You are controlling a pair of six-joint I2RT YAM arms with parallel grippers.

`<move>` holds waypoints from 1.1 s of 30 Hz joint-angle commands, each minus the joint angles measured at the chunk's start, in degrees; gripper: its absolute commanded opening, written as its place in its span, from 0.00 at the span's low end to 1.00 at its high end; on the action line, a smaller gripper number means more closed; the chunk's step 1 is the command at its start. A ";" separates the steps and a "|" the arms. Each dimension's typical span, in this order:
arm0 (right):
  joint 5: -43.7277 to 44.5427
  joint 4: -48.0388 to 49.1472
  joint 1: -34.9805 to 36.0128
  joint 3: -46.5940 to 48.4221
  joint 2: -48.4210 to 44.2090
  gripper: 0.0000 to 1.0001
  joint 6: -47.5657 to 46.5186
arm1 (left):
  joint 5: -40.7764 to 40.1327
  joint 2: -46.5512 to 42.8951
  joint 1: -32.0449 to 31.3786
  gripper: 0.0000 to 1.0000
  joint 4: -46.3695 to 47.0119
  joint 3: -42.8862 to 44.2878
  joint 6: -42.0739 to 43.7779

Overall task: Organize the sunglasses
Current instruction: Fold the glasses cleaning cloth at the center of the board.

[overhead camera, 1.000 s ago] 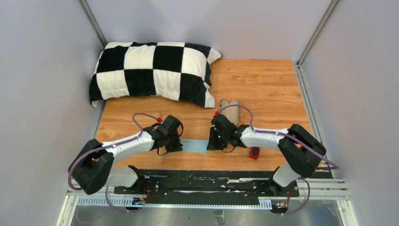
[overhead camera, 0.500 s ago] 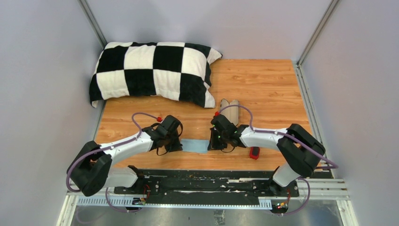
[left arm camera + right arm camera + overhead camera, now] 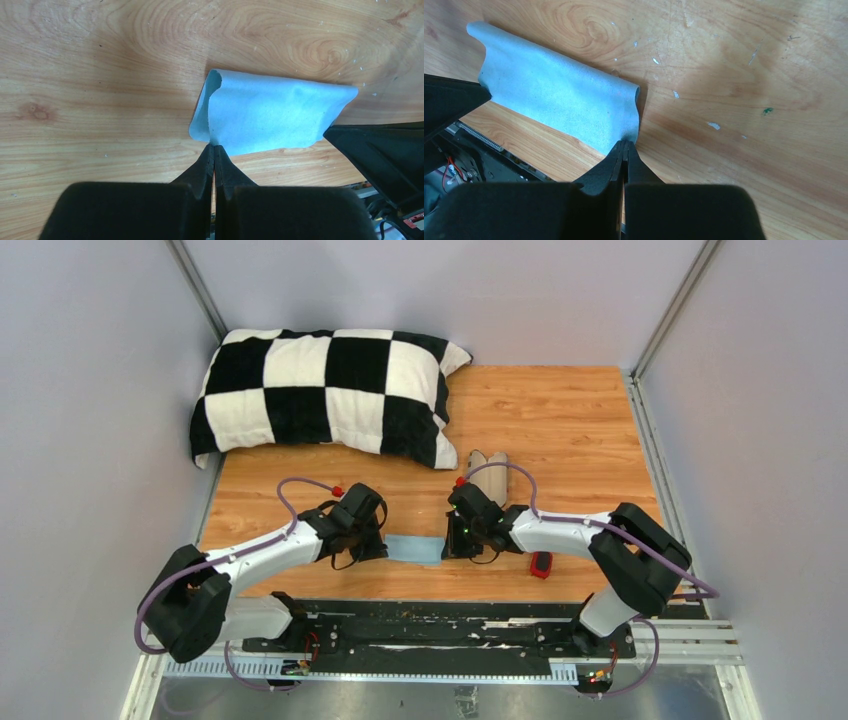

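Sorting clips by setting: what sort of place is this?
Probably a lab test cell: bare grey walls and metal rails box in a wooden table, with a left arm and right arm bolted at its edge.

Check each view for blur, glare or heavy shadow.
Top external: even light, sharp, no glare. Left wrist: light blue cloth and table grain crisp, soft shadow beyond the cloth; left gripper near the lens reads flat black. Right wrist: likewise crisp, right gripper flat black, no glare.
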 commanded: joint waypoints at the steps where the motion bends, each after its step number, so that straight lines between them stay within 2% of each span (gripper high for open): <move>1: -0.53 -0.50 -0.47 -0.65 -1.17 0.00 -1.20 | -1.71 -0.46 -0.49 0.00 -0.21 0.31 0.08; 17: -2.87 2.40 -0.47 -2.03 -2.58 0.00 -1.84 | -3.79 2.21 -0.41 0.00 -0.38 1.77 0.67; 25: 0.05 -0.33 -0.50 -2.09 -3.10 0.01 -1.69 | -4.52 2.10 -0.41 0.00 -0.82 1.90 0.72; 29: 1.54 -1.59 -0.37 -2.23 -1.89 0.24 -1.50 | -4.22 2.44 -0.41 0.00 -0.73 1.99 1.09; 33: 0.80 -1.65 0.13 -1.29 0.16 0.28 -1.95 | -3.70 3.22 -0.41 0.00 -0.51 2.28 1.44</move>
